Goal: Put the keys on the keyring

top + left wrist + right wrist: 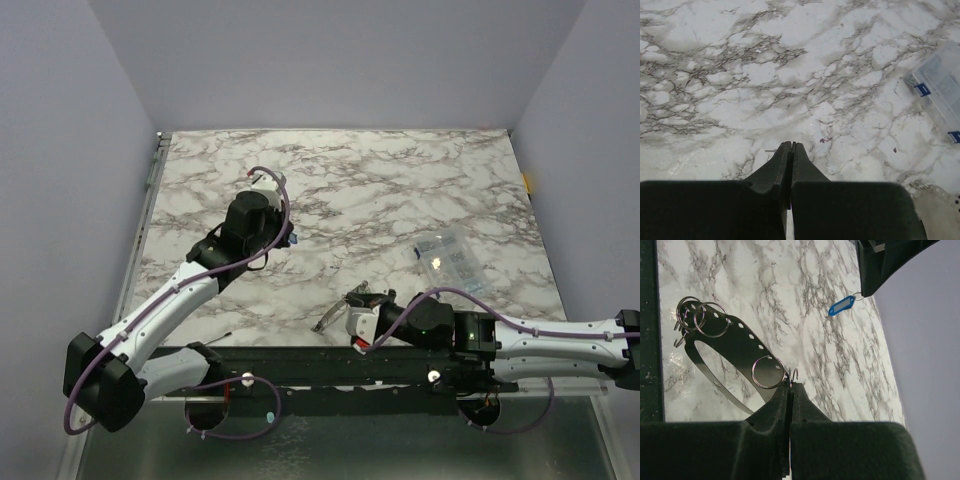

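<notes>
You are working the threading step. Your right gripper [791,386] is clenching the keyring [735,337], a perforated metal band, over the near edge of the marble table [400,170]. Your left gripper [791,146] is pinched tight, apparently dangling the blue key tag [841,305] by its wire loop, well apart from the keyring. For the next move, you are opening the left gripper and letting go of the tag.

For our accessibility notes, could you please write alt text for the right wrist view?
The shut right tool grips a flat grey perforated metal hoop carrying small split rings over a marble table; beyond, a blue plastic key tag dangles from the left tool.
</notes>
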Controlling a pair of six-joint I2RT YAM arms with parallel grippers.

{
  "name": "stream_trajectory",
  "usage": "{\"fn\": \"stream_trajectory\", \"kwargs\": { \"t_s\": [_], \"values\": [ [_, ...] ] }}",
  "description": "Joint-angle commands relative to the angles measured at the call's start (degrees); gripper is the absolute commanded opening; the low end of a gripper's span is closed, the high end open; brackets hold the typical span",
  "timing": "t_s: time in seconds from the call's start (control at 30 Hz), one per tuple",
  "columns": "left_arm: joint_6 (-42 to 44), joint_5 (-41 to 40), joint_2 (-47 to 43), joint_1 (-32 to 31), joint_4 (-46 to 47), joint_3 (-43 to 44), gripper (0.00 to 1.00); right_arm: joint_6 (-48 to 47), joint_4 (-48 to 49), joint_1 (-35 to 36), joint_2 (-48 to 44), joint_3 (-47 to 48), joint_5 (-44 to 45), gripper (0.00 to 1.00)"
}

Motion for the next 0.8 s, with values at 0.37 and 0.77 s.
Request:
{"fn": "stream_trajectory", "kwargs": {
  "t_s": [0.37, 0.77],
  "values": [
    [13.1, 23.1, -7.5, -0.6, 1.9, 1.0, 0.0, -4.3, -3.0, 0.5, 3.4, 6.5, -2.9, 0.01],
    [13.4, 27.0, -16.8, -0.6, 12.5, -8.2, 0.0, -4.9, -9.4, -2.6, 2.3, 9.6, -9.4, 0.01]
  ]
}}
